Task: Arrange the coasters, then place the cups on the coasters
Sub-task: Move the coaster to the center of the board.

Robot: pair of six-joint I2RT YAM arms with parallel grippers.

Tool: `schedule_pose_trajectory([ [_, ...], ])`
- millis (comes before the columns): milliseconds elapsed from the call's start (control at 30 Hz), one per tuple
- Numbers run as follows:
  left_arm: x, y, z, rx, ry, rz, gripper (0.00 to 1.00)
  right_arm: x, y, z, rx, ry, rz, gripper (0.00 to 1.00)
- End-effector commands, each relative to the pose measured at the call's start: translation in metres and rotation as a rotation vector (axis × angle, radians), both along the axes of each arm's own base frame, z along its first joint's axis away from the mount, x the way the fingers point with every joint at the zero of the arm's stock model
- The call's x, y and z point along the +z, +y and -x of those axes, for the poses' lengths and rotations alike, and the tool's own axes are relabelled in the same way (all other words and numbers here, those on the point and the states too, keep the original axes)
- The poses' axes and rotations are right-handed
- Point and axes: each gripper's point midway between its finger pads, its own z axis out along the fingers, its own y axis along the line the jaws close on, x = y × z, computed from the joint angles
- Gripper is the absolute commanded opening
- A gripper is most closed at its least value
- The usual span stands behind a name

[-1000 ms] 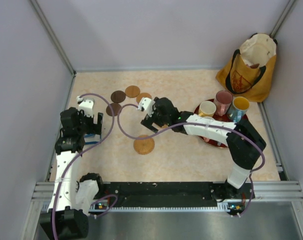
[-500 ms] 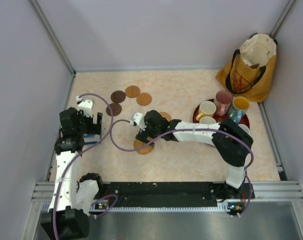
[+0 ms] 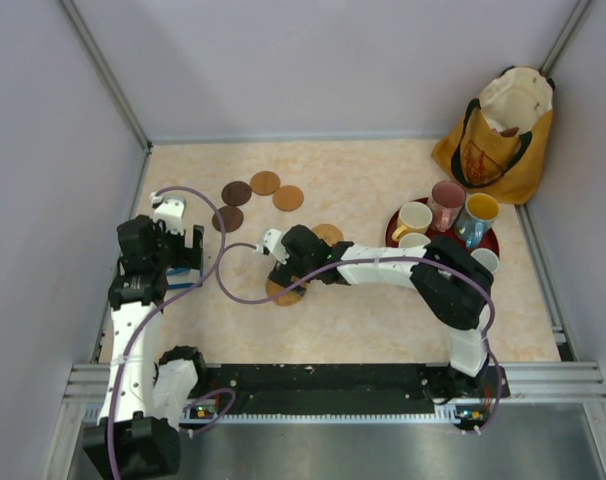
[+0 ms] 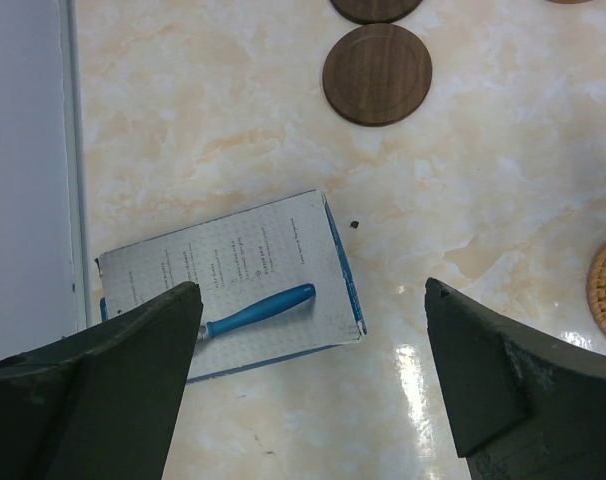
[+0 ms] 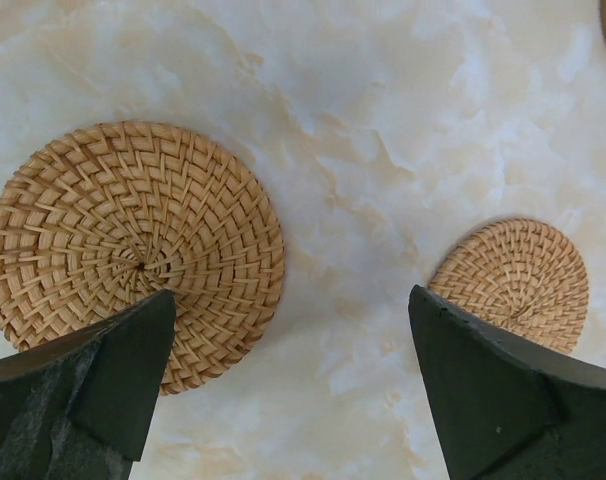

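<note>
Woven coaster (image 5: 133, 250) is lying mid-desk (image 3: 363, 320); I am lowering my right claw (image 5: 290, 320) toward it, jaws gaping, empty. Arranging is continuing; cups (image 3: 415, 216) are waiting.

Bare tabletop (image 5: 353, 190) between two woven coasters (image 5: 133, 250) under the spread right claw (image 5: 291, 298)

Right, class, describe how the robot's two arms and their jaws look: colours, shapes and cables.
Both the left arm and right arm have white links joined by chunky black joints. A purple cable loops along each one. Each wrist carries a small white block. The jaws are dark grey, matte, wedge-shaped slabs.
</note>
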Motion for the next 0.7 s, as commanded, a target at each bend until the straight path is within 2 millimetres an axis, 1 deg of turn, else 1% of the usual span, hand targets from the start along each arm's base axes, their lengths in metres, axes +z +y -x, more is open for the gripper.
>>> schedule_pose_trajectory([
  [0,0.006,-0.001,-0.001,0.001,-0.032,0.021,0.96,-0.002,0.003,-0.012,-0.048,-0.06,0.035,0.99],
  [100,0.006,-0.001,-0.001,-0.002,-0.032,0.022,0.97,-0.004,0.001,-0.015,-0.049,-0.074,0.052,0.99],
  [333,0.005,-0.001,-0.002,-0.003,-0.029,0.026,0.97,0.006,-0.001,-0.013,-0.02,-0.09,0.048,0.99],
  [667,0.004,-0.001,-0.002,-0.004,-0.023,0.03,0.96,0.007,-0.006,-0.013,-0.011,-0.099,0.073,0.99],
])
